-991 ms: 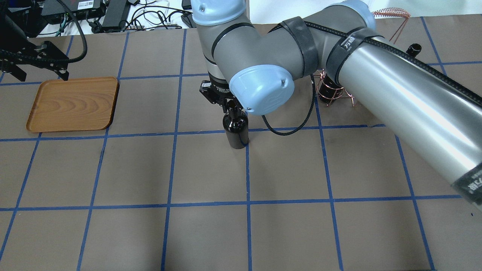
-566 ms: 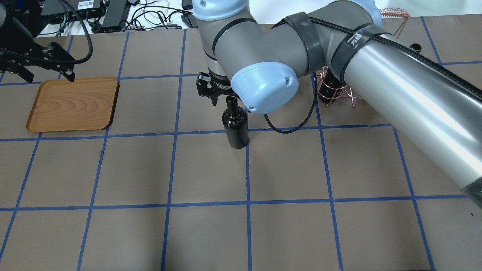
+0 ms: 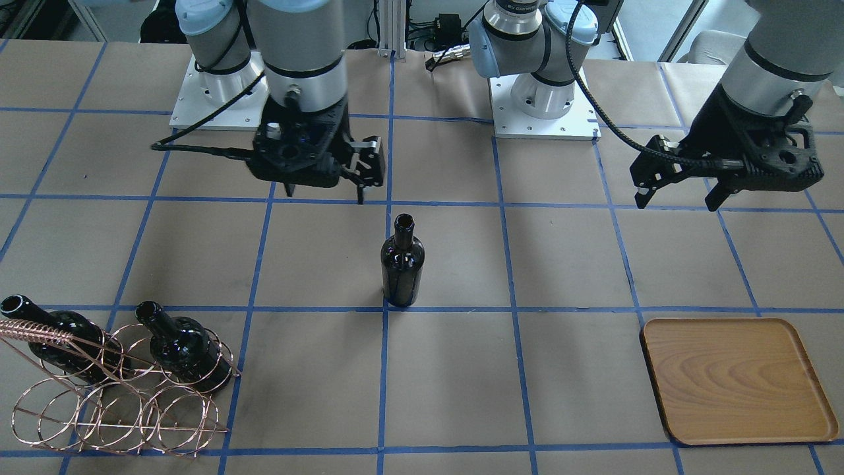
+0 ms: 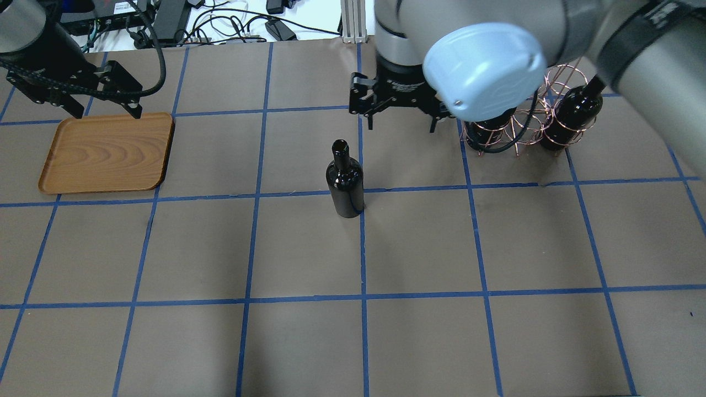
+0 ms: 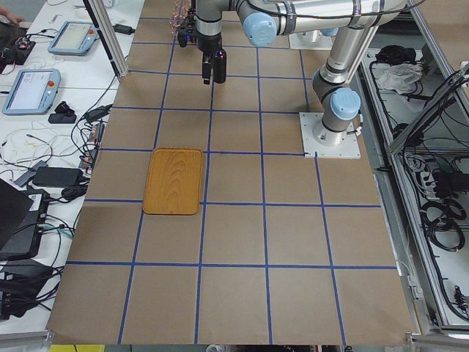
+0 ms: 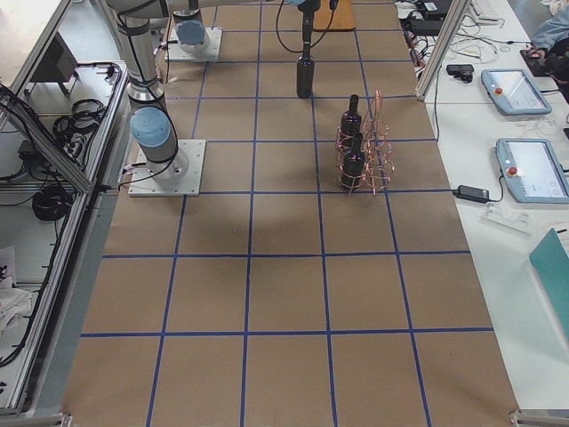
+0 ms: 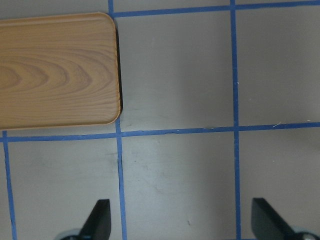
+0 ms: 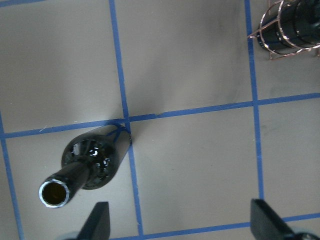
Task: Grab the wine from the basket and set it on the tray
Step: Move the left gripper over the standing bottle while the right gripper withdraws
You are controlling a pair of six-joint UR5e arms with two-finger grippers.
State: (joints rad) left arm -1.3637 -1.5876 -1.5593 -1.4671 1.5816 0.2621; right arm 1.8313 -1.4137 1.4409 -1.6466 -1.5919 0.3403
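One wine bottle [image 4: 346, 182] stands upright and alone on the table's middle; it also shows in the front view [image 3: 402, 264] and the right wrist view [image 8: 90, 167]. My right gripper [image 4: 401, 122] is open and empty, raised to the bottle's right, between it and the copper wire basket [image 4: 518, 129]. The basket [image 3: 112, 402] holds two more bottles [image 3: 184, 346]. My left gripper [image 4: 107, 110] is open and empty, hovering by the far edge of the wooden tray [image 4: 105, 154]. The tray [image 3: 735, 379] is bare and fills the upper left of the left wrist view [image 7: 55, 70].
Brown paper with blue tape grid lines covers the table [image 4: 419, 331]. Cables and power supplies [image 4: 165, 22] lie beyond the far edge. The right arm's large elbow [image 4: 485, 69] hangs over the basket area.
My right gripper has let go of the bottle's neck, opened, and moved up and right toward the basket. The bottle stays standing. My left gripper has moved right along the tray's far edge.
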